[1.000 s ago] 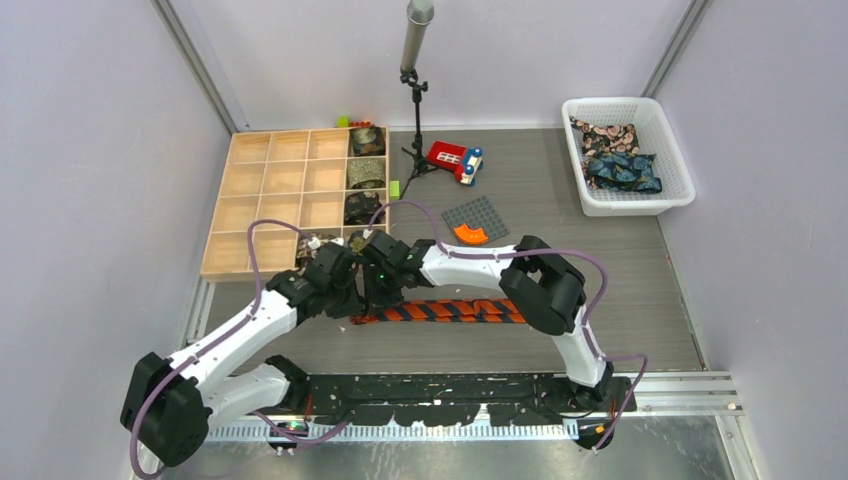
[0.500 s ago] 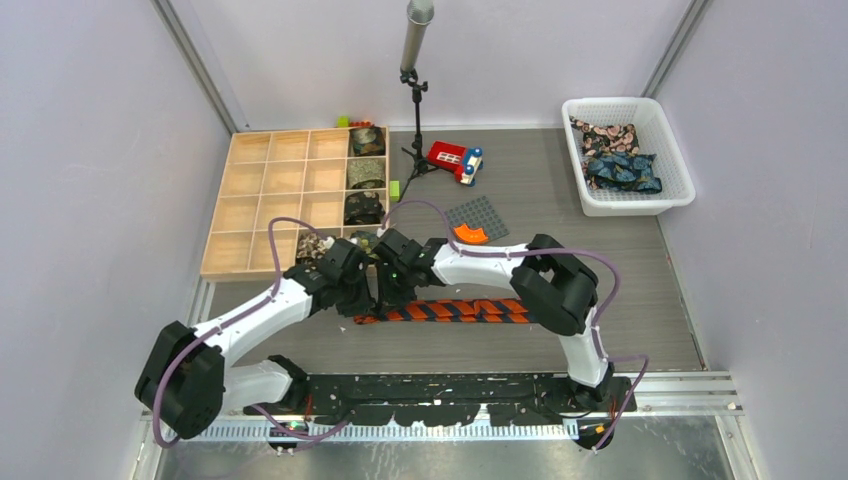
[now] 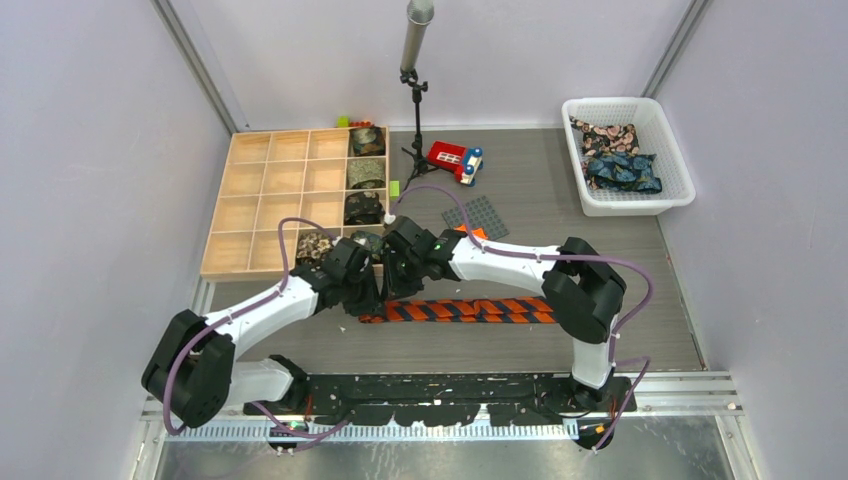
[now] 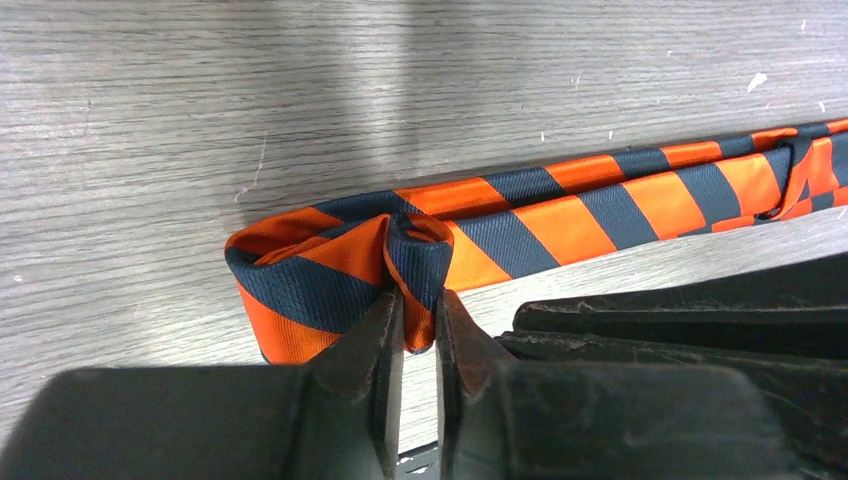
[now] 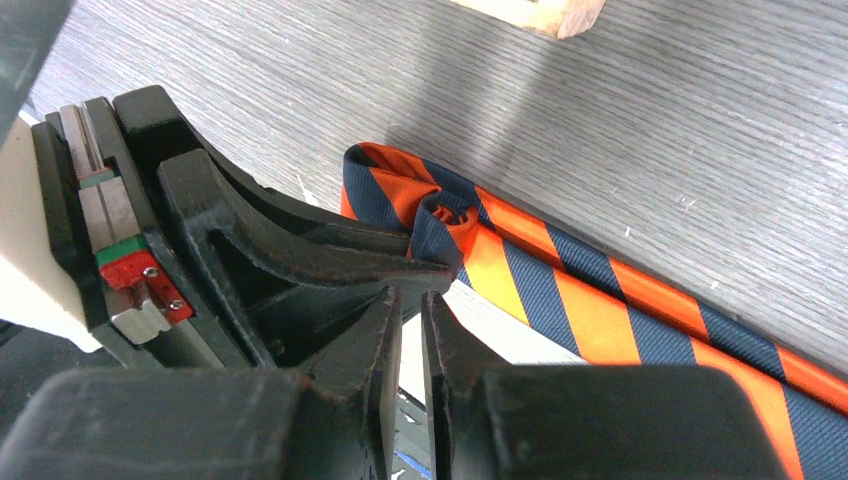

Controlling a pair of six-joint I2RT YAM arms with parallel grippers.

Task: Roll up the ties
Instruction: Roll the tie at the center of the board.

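Observation:
An orange-and-navy striped tie point(image 3: 470, 310) lies flat along the table in front of the arm bases. Its left end point(image 4: 330, 270) is folded over into a small curl. My left gripper point(image 4: 420, 315) is shut on a fold of that curl, with fabric pinched between its fingers point(image 4: 385, 330). My right gripper point(image 5: 410, 300) sits just beside the left one, a little short of the curl point(image 5: 445, 215). Its jaws are almost together, with a thin slit and nothing in it. In the top view both grippers point(image 3: 380, 292) meet at the tie's left end.
A wooden compartment tray point(image 3: 265, 180) at the back left holds rolled ties point(image 3: 366, 172) in its right column. A white basket point(image 3: 612, 103) at the back right holds folded dark ties point(image 3: 620, 170). A red toy car point(image 3: 455, 160), a grey studded plate point(image 3: 480, 213) and a microphone stand point(image 3: 413, 100) are behind.
Both grippers have shifted to the right and slightly away from the bases, and most of the striped tie has stayed in place. The left jaws eased slightly on the fold.

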